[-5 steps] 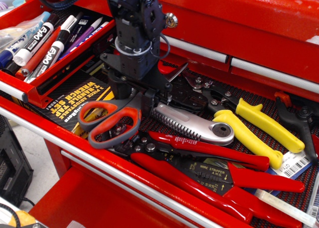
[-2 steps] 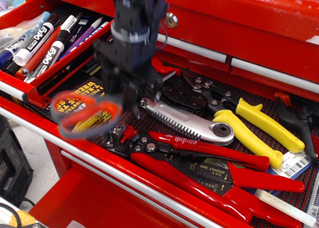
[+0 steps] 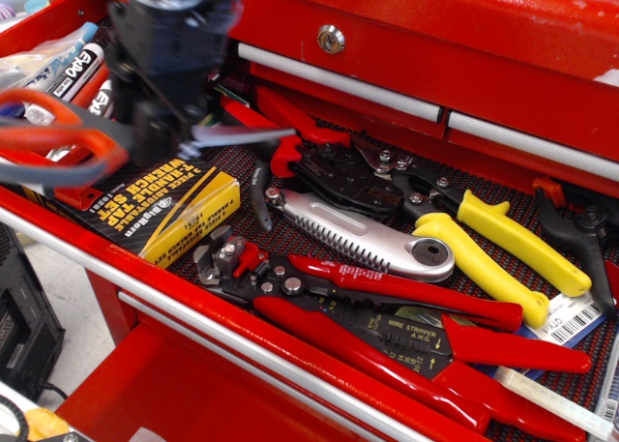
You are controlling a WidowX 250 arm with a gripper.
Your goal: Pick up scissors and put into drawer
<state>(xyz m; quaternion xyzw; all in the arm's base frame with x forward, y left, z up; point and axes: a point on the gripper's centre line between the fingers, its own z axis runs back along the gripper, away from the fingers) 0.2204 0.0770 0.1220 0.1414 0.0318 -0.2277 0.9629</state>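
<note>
We see a red tool chest (image 3: 464,36) filling the frame, with a keyed lock (image 3: 331,39) near the top centre. Its wide red drawer (image 3: 290,350) runs from the lower left to the right edge, lined with red-black mesh, and holds most of the tools. At the upper left sits the smaller, shallow drawer (image 3: 29,176) with a raised red rim, holding markers (image 3: 73,70).

The black robot arm hangs blurred over the upper left of the frame, and its gripper (image 3: 160,132) is clamped on the scissors (image 3: 68,152). We make out the orange-red and grey loop handles smeared across the left edge, over the near rim of the shallow drawer, while the silver blades point right toward the middle of the frame, above the wide drawer. The scissors are lifted clear of the other tools; the blur hides exactly how the jaws sit on them.

In the wide drawer, a red wire stripper (image 3: 406,336) lies along the lower centre and right. Above it lies a silver folding saw (image 3: 363,234) with a toothed edge. To the right, pliers with yellow handles (image 3: 503,239) slant toward the right edge. A red-handled crimper (image 3: 319,157) lies in the centre, just beyond the saw. Below the gripper, a yellow and black wrench set box (image 3: 169,210) rests at the left end of the wide drawer. A barcode label (image 3: 571,316) shows at the lower right.
</note>
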